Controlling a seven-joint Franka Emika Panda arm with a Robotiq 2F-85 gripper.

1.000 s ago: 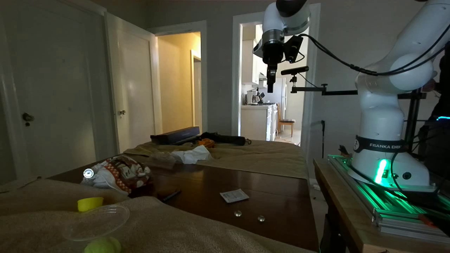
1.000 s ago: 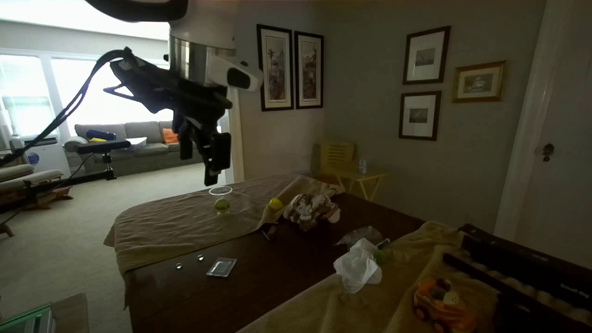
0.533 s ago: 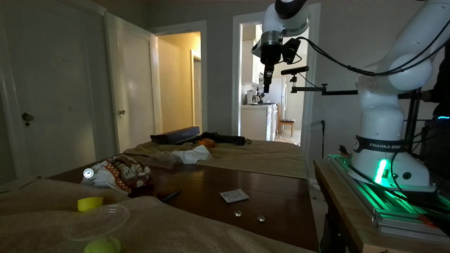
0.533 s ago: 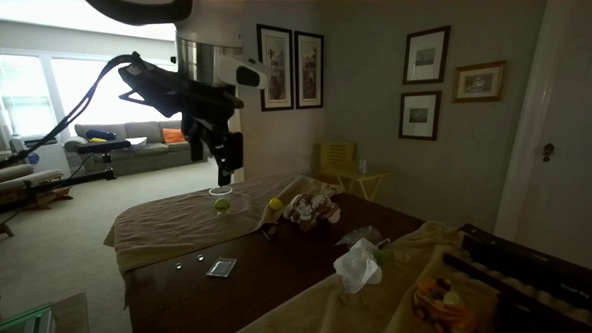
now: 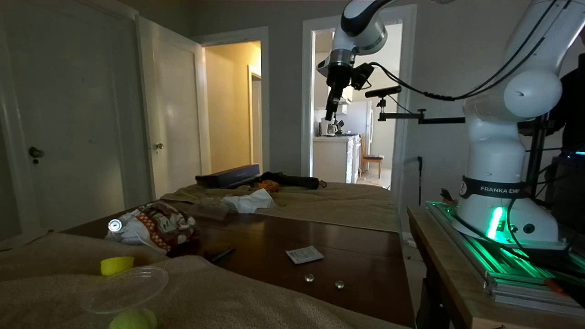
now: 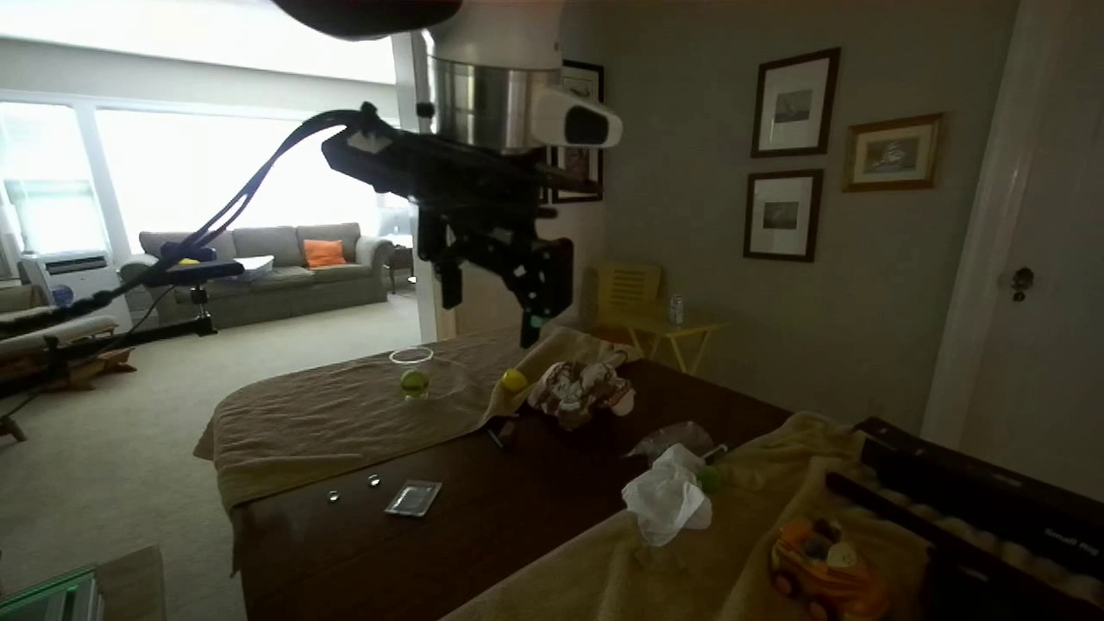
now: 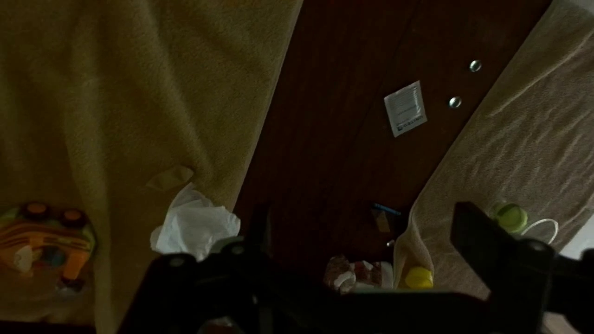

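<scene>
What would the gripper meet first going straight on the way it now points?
Probably the dark wooden tabletop: the open gripper points down towards it, though depth leaves the spot unclear.

We find dim light, the window (image 6: pixel 172 164) blown out, the hall (image 5: pixel 228 105) glowing yellow; our wrist view is darkest, the gripper (image 7: pixel 361 208) there blurred.

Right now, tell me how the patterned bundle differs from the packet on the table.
Size: the patterned bundle looks clearly larger than the packet.
Pose: the patterned bundle is bunched into a heap, while the packet lies flat.
Look: the patterned bundle mixes reddish brown and white; the packet is pale, with printed text.
Shared: both are on the dark table, and neither is held by the open fingers.
</scene>
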